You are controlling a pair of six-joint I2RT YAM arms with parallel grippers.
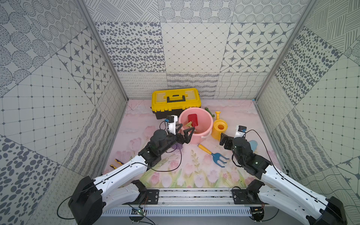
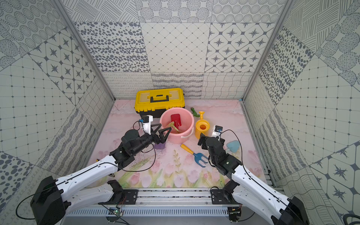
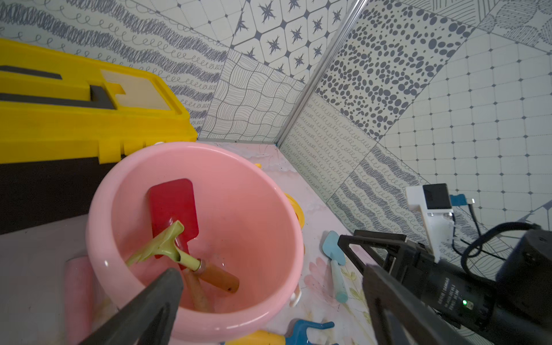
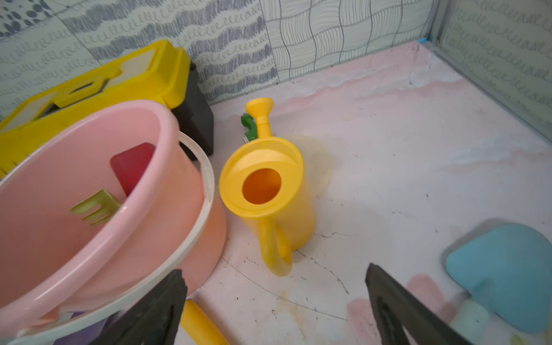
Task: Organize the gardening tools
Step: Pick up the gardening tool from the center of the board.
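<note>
Left gripper (image 1: 187, 127) jaws spread wide, nothing between them, hanging over the near rim of the pink bucket (image 1: 209, 118). Right gripper (image 4: 274, 279) also spread and empty, well above the mat, just near-side of the yellow watering can (image 1: 217, 134).

Bucket upright, white bail handle folded down on its outside. Two tools in it: red spade (image 3: 173, 206), blade up against the far inner wall, and green rake (image 3: 158, 245) lying across the spade, head up. Both wooden handles point down to the bucket floor.

Yellow toolbox (image 1: 175, 98) behind the bucket at the back wall, touching or nearly so. Lid down, contents not visible.

Watering can upright just beside the bucket on the robot's right, spout toward the back wall, handle toward the right gripper.

Loose on the mat:
- Blue yellow-handled fork (image 1: 212, 153) between the two arms, in front of the bucket.
- Pale-blue trowel (image 2: 232, 146) flat, partly hidden behind the right arm.
- Purple scoop (image 2: 159, 146) under the left gripper, against the bucket base, mostly covered.
- Small green item (image 1: 209, 112) behind the bucket and can, type unclear.
- Yellow-and-black pliers (image 1: 116, 163) near the left wall, beside the left arm.
</note>
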